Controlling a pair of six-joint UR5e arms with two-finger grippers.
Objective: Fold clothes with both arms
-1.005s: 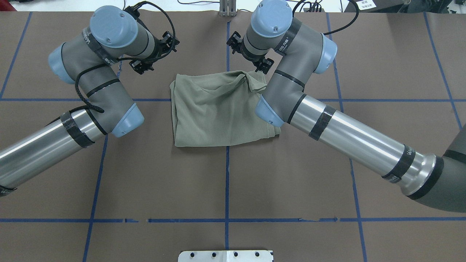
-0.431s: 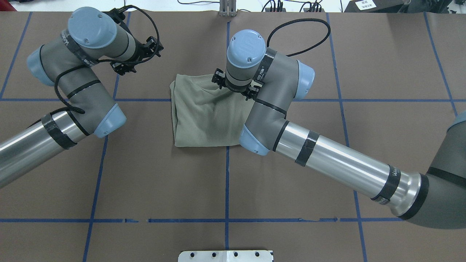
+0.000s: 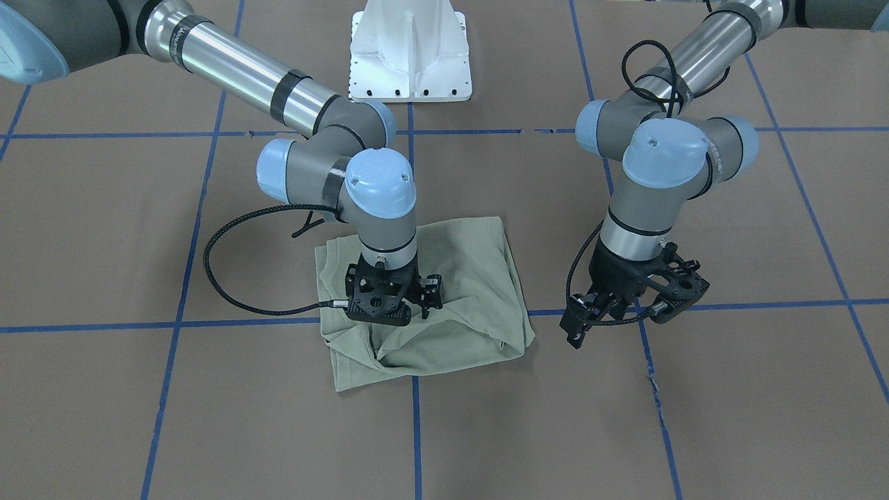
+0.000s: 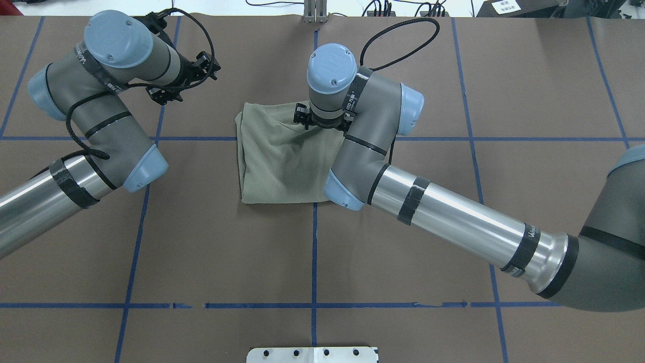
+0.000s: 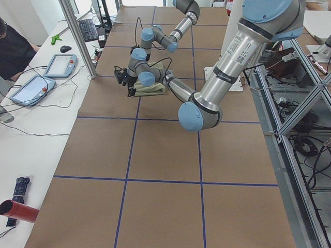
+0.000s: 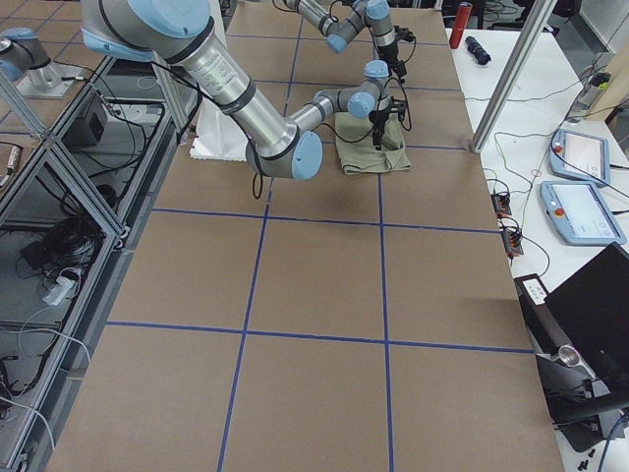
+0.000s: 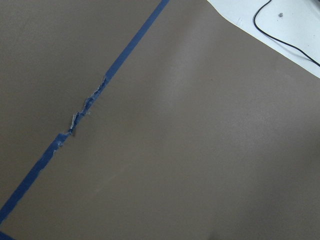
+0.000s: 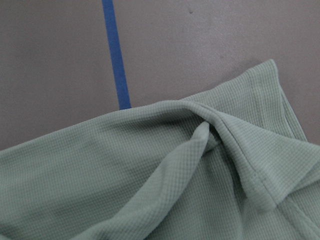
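With the right gripper (image 3: 389, 309) open over a bunched fold of the sage-green shirt (image 3: 472, 278), mid-tabletop toward the edge opposite the robot, and the left gripper (image 3: 628, 309) open and empty, a one-sided drag could crumple the fold.

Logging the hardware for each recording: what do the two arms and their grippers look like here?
Both the left arm and right arm are tubular: polished silver tubes, matte grey joint housings, round light blue caps, black bands, some with white lettering. The left gripper and right gripper are black, two-fingered, open-framed. A black braided cable loops beside each wrist.
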